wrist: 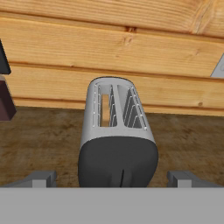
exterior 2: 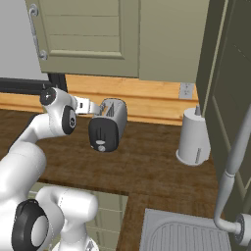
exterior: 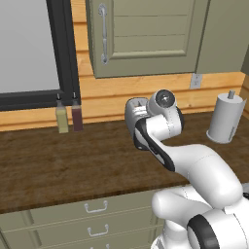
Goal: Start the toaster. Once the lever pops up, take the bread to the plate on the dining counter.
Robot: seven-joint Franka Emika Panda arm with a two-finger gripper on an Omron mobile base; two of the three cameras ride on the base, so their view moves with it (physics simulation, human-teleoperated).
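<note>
1. dark wood-grain bench (exterior: pixel 73 165) runs across the left base view, with two small bottles, one pale (exterior: pixel 62 118) and one dark (exterior: pixel 77 115), standing at its far left against the plank wall. a white paper-towel roll (exterior: pixel 225 118) stands at the far right. the arm bends over the middle of the bench and hides part of the toaster beyond it.

2. from the right base view, the toaster (exterior 2: pixel 109 124) sits on the bench near the back wall, its black end face turned toward the near side. the lever (exterior 2: pixel 100 143) shows as a small pale tab low on that face. the arm's wrist reaches in from the left, close beside the toaster's top. the paper-towel roll stands to the right, well apart.

3. in the hand view, the gripper (wrist: pixel 112 178) looks straight at the black end face, its jaws spread wide with one tip on either side of the toaster, not touching it. the bread (wrist: pixel 105 109) stands in the left slot as a tan strip.

4. judged by looks, the lever is a small stiff tab needing a firm downward press. the bread should be light and crumbly, best pinched gently at its top edge.
</note>
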